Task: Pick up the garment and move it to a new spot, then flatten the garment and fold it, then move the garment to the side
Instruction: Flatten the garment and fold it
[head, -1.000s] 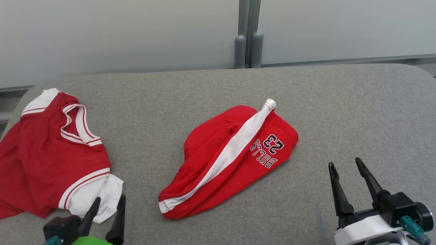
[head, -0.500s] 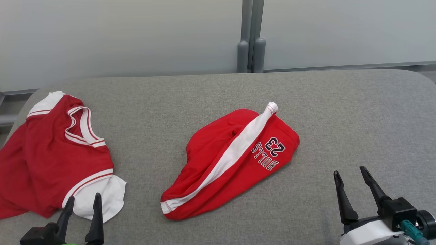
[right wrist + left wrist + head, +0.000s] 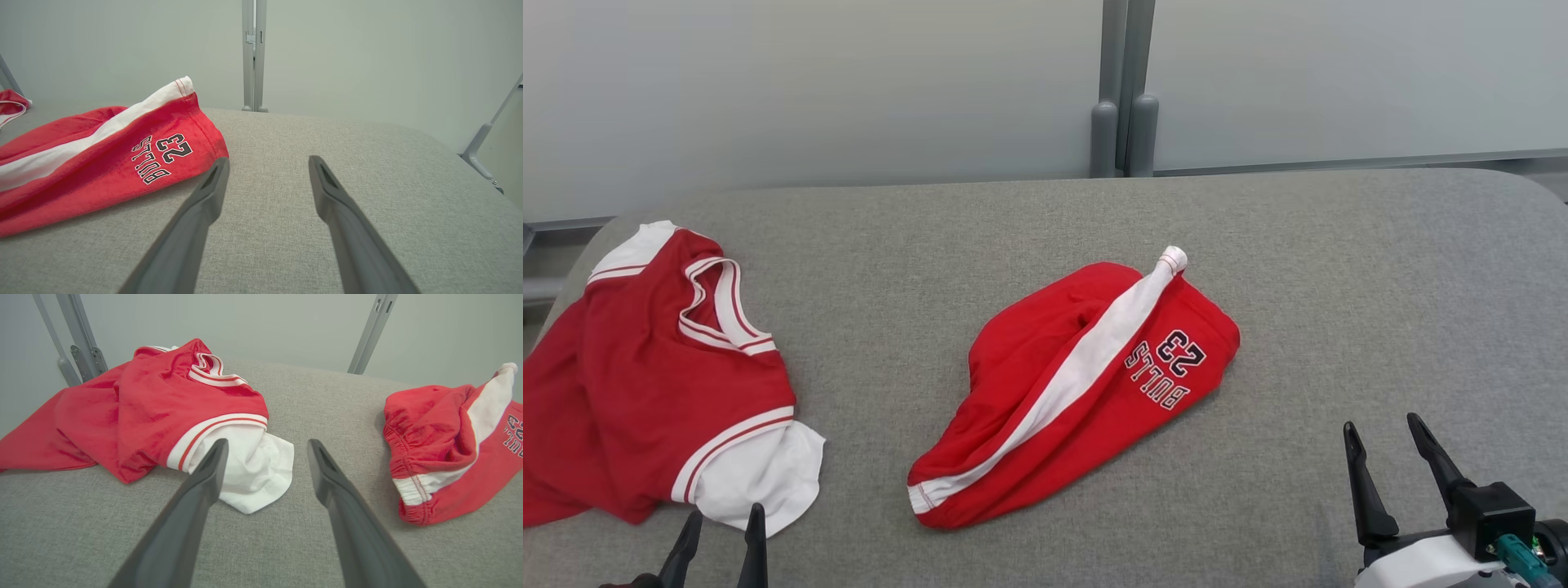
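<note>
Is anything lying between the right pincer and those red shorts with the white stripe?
Nothing visible does. Only bare grey padded table separates the open right pincer from the red shorts with a white stripe. The red and white jersey lies far left, beside the left pincer.

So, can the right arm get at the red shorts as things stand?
Probably yes: the right gripper is open, and just bare grey surface lies between it and the red shorts.
</note>
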`<state>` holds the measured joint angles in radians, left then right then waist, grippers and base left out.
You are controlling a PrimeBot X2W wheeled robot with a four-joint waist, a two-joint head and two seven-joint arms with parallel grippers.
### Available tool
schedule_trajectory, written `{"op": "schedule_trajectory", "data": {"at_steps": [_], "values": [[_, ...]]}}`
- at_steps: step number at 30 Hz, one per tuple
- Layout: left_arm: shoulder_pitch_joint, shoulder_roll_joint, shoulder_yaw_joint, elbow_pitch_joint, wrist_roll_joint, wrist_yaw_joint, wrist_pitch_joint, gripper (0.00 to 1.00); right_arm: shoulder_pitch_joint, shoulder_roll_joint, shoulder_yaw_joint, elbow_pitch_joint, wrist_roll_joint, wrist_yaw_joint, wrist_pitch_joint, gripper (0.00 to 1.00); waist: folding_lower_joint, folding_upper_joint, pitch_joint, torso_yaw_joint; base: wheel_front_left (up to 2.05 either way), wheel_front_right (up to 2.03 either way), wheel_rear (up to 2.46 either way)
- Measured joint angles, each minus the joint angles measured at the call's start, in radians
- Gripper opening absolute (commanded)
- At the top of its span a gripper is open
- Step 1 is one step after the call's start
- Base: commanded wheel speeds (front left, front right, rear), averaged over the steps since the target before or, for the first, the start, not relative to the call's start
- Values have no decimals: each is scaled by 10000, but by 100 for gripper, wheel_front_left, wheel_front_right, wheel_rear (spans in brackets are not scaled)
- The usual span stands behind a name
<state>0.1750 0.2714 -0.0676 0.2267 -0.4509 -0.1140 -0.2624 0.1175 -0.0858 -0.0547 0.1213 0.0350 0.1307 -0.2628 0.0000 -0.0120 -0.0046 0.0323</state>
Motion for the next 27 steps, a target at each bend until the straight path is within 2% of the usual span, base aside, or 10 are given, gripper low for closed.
{"op": "schedule_trajectory", "data": {"at_steps": [13, 24, 27], "values": [[-24, -282, 240, 50, 395, -140, 0, 100, 17, 128, -151, 153, -127, 0, 0, 100, 0, 0, 30, -20, 0, 0, 0], [-90, -305, -46, -205, 380, -150, 0, 100, -19, 161, -75, 176, -146, 0, 0, 100, 0, 0, -19, 16, 0, 0, 0], [-174, -374, -261, -345, 286, -150, 0, 100, -243, 117, 213, 240, 61, 0, 0, 100, 0, 0, 21, 61, 0, 0, 0]]}}
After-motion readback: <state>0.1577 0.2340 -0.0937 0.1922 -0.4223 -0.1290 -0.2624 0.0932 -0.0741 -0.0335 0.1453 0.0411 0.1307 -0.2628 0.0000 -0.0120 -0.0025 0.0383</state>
